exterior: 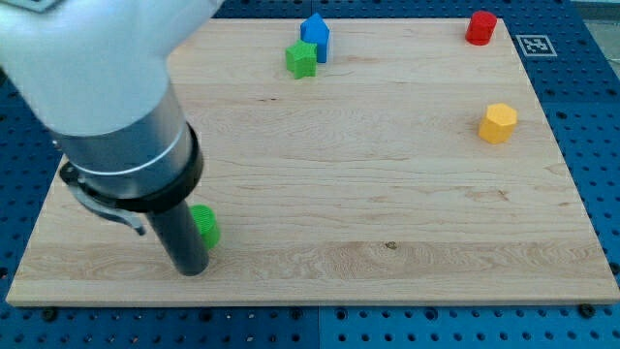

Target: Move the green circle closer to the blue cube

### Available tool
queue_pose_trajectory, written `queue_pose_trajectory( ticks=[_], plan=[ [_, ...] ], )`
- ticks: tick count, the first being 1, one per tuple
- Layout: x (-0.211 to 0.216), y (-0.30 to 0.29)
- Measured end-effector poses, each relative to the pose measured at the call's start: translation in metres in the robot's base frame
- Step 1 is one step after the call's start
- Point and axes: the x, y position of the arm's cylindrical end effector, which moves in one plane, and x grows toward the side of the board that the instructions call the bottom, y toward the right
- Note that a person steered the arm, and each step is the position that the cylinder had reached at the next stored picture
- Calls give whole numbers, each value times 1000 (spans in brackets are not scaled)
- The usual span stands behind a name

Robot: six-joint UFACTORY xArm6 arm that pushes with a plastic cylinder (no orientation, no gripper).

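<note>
Wooden desk (387, 204) carried everything; my tip (192, 269) touched the green circle (205, 225) at its seven o'clock, the blue cube (315, 37) lying far toward one o'clock; no gripper existed.

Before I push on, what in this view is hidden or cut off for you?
- My tip: the rod's end shows at the view's lower left, but whether it touches the green circle is unclear.
- Green circle: its left part is behind the rod, so its full outline is hidden.
- Blue cube: its lower left is covered by the green star-like block.
- Arm: cut off by the view's top and left edges.
</note>
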Motion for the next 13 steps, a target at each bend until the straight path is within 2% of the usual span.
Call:
queue_pose_trajectory(
  ticks=[7, 9, 13],
  plan=[
    [-18, -24],
    [-34, -3],
    [-99, 54]
  ],
)
